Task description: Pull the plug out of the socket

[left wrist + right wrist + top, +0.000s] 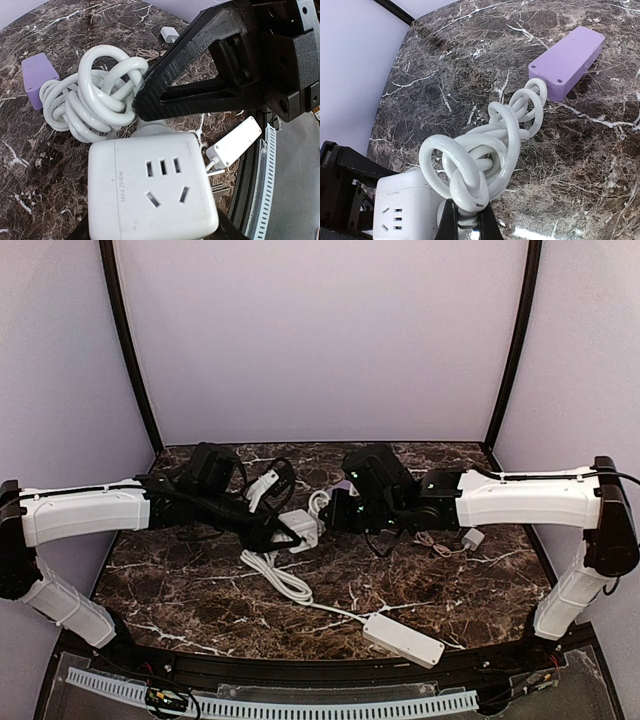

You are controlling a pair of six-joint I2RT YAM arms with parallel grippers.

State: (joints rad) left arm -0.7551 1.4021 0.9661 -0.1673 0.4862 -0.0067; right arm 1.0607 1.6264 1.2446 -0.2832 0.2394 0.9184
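Observation:
The socket [150,185] is a white cube with outlet holes on its upper face, held in the middle of the table [300,527]. My left gripper [155,225] is shut on it, with dark fingers showing at the cube's lower corners. The plug [467,227] sits against the cube's far side, at the end of a thick, knotted white cord [485,150]. My right gripper [468,225] is shut beside the plug's ribbed neck. In the left wrist view the right arm's black finger [195,65] is beside the plug [152,126] just above the cube. The prongs are hidden.
The knotted cord leads to a purple block [567,62] lying farther back. A long white power strip [403,638] lies near the front edge, its cord [285,580] snaking towards the cube. A small white charger [472,537] with a thin wire lies to the right.

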